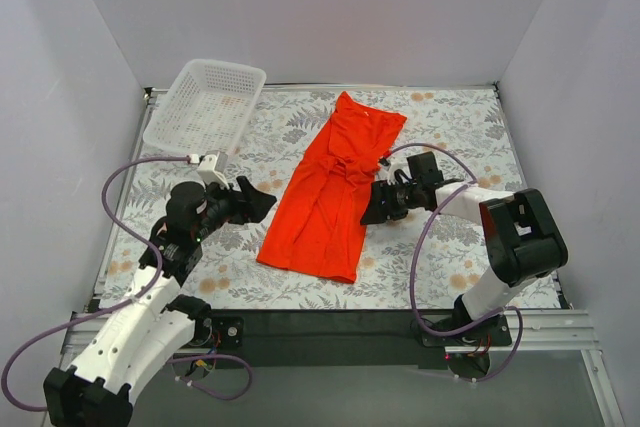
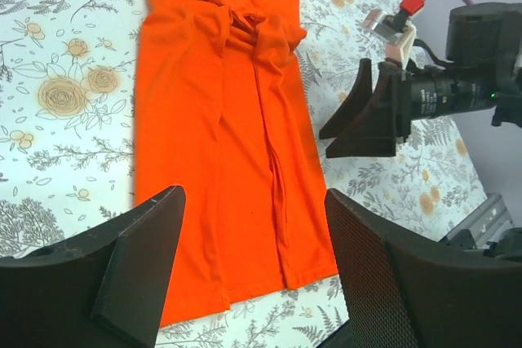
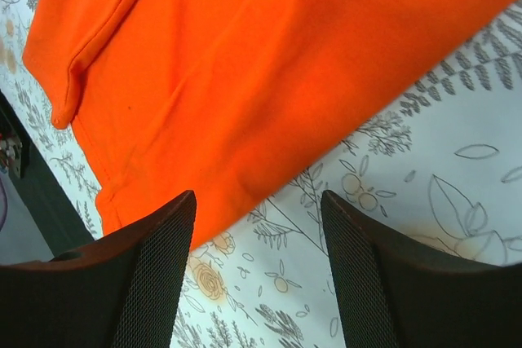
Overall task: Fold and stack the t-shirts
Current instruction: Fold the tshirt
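One orange-red t-shirt (image 1: 335, 187) lies flat mid-worktop (image 1: 450, 247), its sides folded in to make a long strip running from near the far edge towards the near edge. Two grippers flank it, both with jaws apart and holding nothing: the left gripper (image 1: 262, 202) near its left side, the right gripper (image 1: 372, 209) at its right edge. One white mesh basket (image 1: 207, 104) sits at the far left corner.

No legible text/labels/nos. anywhere, as far as visible.
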You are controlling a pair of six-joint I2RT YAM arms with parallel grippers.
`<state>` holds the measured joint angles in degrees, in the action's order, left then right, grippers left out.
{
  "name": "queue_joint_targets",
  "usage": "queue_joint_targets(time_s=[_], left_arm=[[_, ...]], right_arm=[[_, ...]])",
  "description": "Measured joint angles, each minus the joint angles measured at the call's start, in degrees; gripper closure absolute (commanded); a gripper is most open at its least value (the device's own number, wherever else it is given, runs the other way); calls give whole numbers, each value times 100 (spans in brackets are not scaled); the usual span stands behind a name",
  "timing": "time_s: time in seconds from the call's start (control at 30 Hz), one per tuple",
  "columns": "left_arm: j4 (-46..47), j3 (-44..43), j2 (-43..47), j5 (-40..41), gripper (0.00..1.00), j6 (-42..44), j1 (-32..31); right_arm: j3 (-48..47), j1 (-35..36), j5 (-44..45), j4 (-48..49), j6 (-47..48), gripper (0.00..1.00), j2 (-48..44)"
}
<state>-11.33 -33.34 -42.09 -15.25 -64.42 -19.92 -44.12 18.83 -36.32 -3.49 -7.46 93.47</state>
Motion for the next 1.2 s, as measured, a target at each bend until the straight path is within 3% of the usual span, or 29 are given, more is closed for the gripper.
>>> queue_joint_targets(time_s=[0.07, 0.23, 0.37, 0.53, 0.7, 0.9, 1.0, 1.13, 1.2], left_arm=[[-197, 79, 295, 28, 36, -144, 0], [-382, 105, 538, -17, 36, -343, 0], [-424, 144, 415, -94, 36, -413, 0], [-472, 293, 280, -199, 36, -507, 0], [-498, 310, 286, -262, 36, -553, 0], [-498, 452, 181, -433, 36, -640, 0], [-546, 483, 122, -470, 36, -667, 0], [-540, 483, 74, -490, 36, -697, 0], [-542, 483, 33, -494, 36, -699, 0]], right_arm=[[44, 125, 48, 138, -52, 46, -9], [39, 254, 610, -17, 210, 48, -184], [-315, -577, 949, -291, 431, 43, -142], [-1773, -1419, 1132, -286, 326, 41, 883], [-3001, -1401, 1115, -186, -87, 42, 2199], [-4199, -1421, 813, 33, -868, 44, 3158], [-4581, -1434, 678, 146, -1202, 49, 3482], [-4811, -1462, 603, 227, -1519, 71, 3742], [-4881, -1484, 632, 236, -1613, 76, 3832]])
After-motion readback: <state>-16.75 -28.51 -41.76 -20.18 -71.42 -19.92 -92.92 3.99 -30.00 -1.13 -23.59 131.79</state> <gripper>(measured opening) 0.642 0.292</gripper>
